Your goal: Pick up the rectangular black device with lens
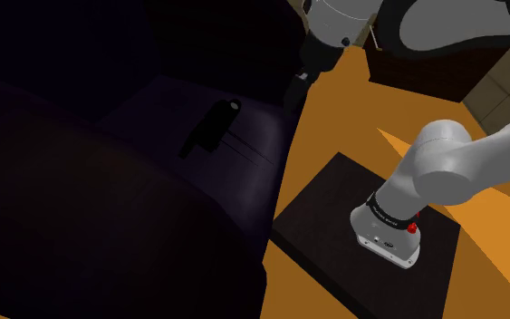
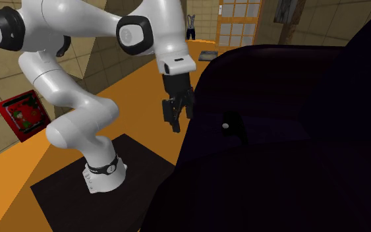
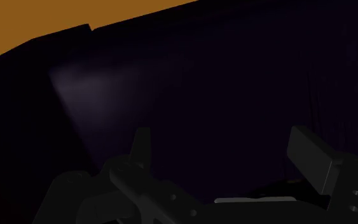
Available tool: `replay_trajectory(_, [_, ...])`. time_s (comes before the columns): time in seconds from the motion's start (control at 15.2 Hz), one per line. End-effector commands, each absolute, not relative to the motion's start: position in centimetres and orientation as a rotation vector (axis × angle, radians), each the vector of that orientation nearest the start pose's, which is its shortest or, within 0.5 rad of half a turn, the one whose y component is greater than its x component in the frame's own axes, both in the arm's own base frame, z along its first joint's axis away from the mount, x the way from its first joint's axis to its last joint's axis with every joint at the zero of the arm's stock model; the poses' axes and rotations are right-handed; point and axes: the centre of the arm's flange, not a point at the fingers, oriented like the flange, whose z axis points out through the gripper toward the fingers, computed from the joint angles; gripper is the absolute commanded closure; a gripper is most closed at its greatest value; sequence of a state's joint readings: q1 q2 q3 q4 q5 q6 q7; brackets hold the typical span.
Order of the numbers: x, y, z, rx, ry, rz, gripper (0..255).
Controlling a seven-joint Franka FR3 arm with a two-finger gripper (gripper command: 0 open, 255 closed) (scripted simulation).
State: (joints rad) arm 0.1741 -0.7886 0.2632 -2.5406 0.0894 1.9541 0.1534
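With its fingers apart and empty, the gripper (image 2: 176, 113) should move over the sofa (image 1: 260, 129) and straddle the device's (image 1: 209, 127) narrow sides, which apparently lies flat.

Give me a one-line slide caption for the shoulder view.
Open tool hovers at the dark sofa edge, apart from the black device lying on its seat.
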Motion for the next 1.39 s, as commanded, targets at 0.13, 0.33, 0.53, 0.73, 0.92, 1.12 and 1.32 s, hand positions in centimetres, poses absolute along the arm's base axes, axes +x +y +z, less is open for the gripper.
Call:
replay_trajectory(0.13, [29.4, 20.6, 51.1, -3.126, -0.417, -0.476, 0])
replay_trajectory(0.33, [28.9, 24.1, 49.5, -3.098, -0.491, -0.581, 0])
replay_trajectory(0.53, [28.4, 27.5, 47.9, -3.064, -0.564, -0.685, 0])
replay_trajectory(0.73, [28.2, 28.3, 46.4, -3.055, -0.581, -0.709, 0])
replay_trajectory(0.92, [28.2, 28.3, 44.9, -3.055, -0.581, -0.709, 0])
replay_trajectory(1.12, [28.2, 28.3, 43.5, -3.055, -0.581, -0.709, 0])
replay_trajectory(1.32, [28.2, 28.4, 43.5, -3.055, -0.581, -0.709, 255])
